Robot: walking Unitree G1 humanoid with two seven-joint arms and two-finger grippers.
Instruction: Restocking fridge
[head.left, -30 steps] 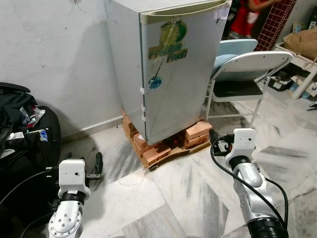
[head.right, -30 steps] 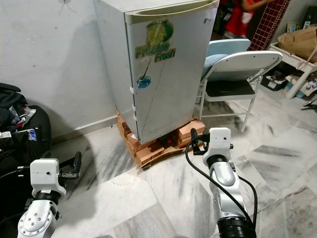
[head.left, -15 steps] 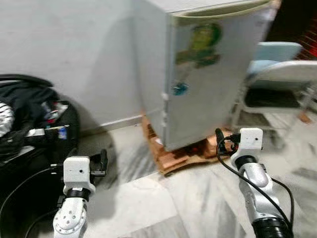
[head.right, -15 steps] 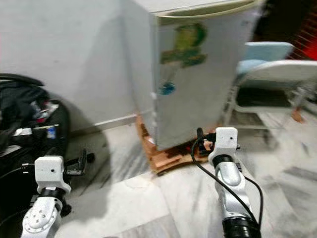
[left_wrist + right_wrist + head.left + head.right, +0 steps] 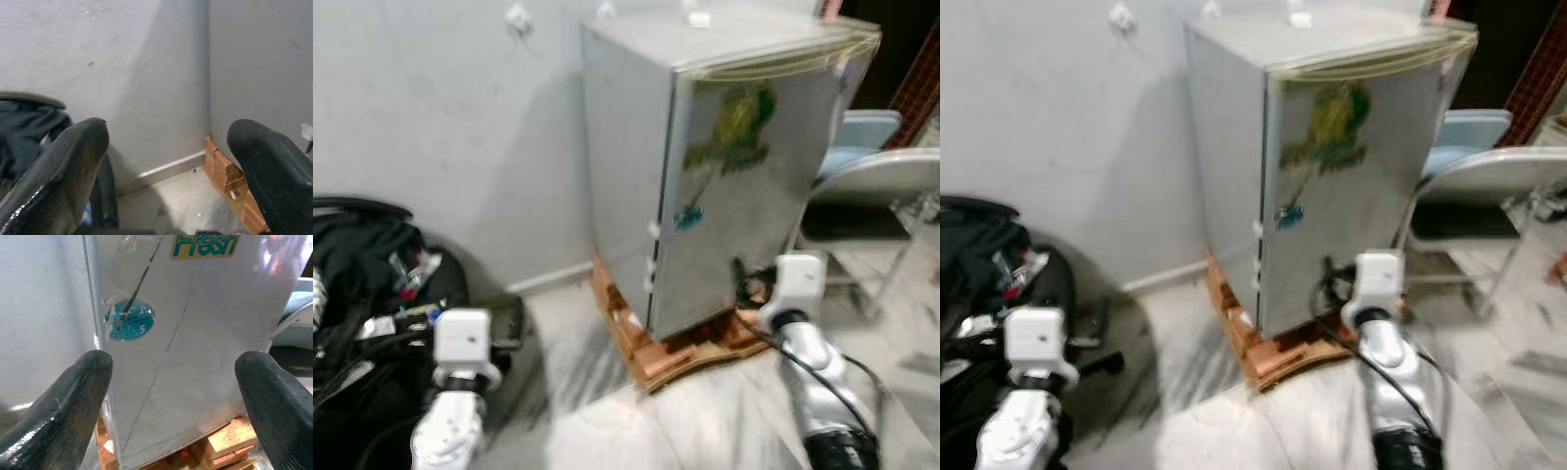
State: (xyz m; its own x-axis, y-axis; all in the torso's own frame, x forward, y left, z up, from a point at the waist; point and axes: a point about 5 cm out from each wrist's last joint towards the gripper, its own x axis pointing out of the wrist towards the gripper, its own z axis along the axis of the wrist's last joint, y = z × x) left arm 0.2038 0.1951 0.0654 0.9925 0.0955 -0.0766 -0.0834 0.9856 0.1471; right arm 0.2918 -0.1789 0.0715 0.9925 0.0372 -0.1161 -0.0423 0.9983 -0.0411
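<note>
A small grey fridge (image 5: pixel 734 186) stands with its door closed on a base of bricks (image 5: pixel 677 351), against the white wall (image 5: pixel 440 127). On the door there is a green and yellow sticker (image 5: pixel 732 132) and, lower, a round blue sticker (image 5: pixel 129 319). The right gripper (image 5: pixel 171 396) is in front of the lower part of the door, near it but not touching, and its two black fingers (image 5: pixel 73 401) are spread wide with nothing between them. The left gripper (image 5: pixel 171 166) is low at the left side of the fridge, well apart from it, pointing to the wall; its fingers (image 5: pixel 63 166) are also spread and hold nothing. A black office chair piled with clothes stands on the floor at the left. A folding chair (image 5: pixel 871 196) stands just beside the right side of the fridge.
</note>
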